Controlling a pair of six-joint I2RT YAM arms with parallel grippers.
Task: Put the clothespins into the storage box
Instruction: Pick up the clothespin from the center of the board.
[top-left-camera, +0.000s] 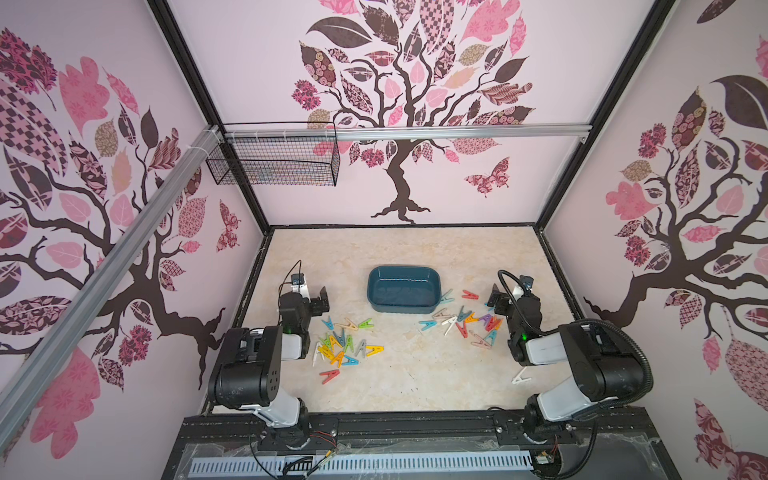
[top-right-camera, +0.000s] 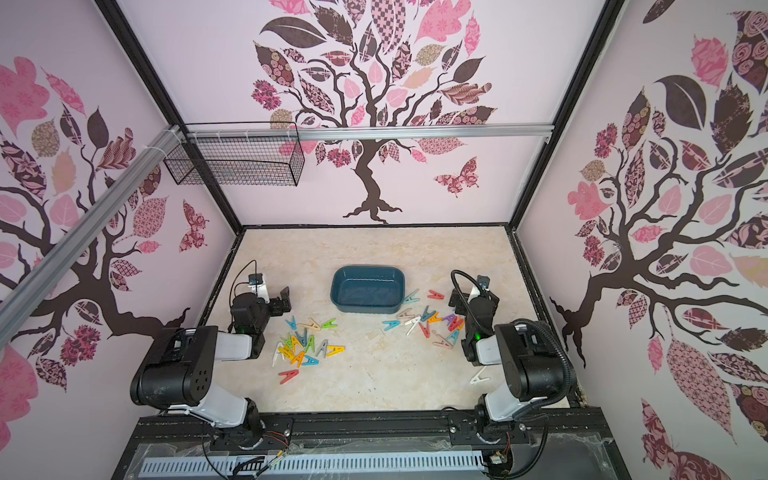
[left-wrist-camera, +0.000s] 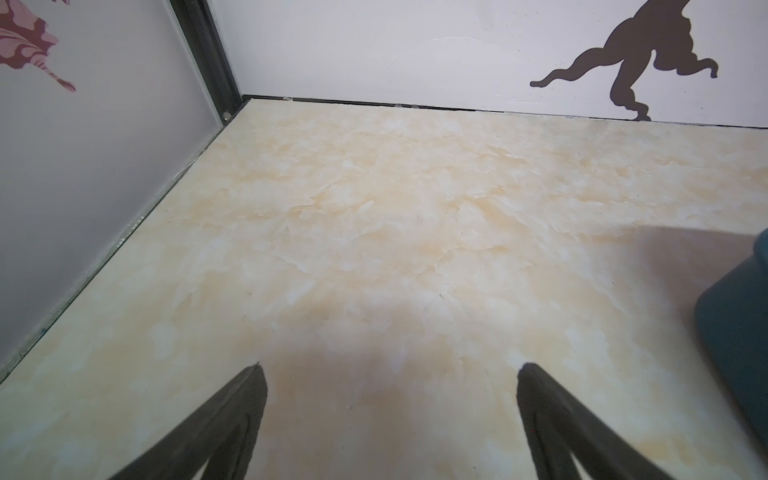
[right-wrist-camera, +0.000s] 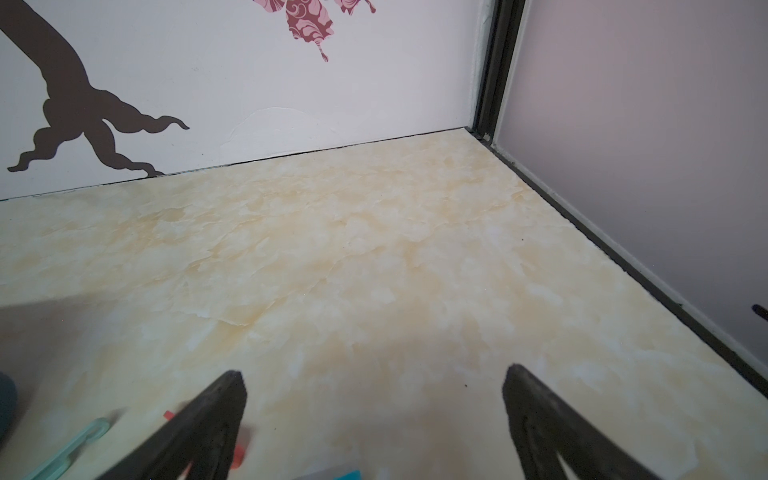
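The dark teal storage box (top-left-camera: 402, 308) stands mid-table in both top views, and nothing shows inside it. One heap of coloured clothespins (top-left-camera: 345, 345) lies front-left of it, with a red one (top-left-camera: 329, 376) at the near edge. A second heap (top-left-camera: 471, 322) lies to its right, and a lone white peg (top-left-camera: 520, 377) lies nearer the front. My left gripper (top-left-camera: 322, 301) hovers open behind the left heap. My right gripper (top-left-camera: 498, 300) hovers open at the far end of the right heap. In the wrist views both grippers, left (left-wrist-camera: 392, 368) and right (right-wrist-camera: 374, 371), hold nothing.
A black wire basket (top-left-camera: 274, 162) hangs from the aluminium rail (top-left-camera: 415, 132) on the back wall, upper left. Patterned walls enclose the table on three sides. The box wall (left-wrist-camera: 739, 332) shows beside my left gripper. A teal peg (right-wrist-camera: 70, 451) lies by my right one.
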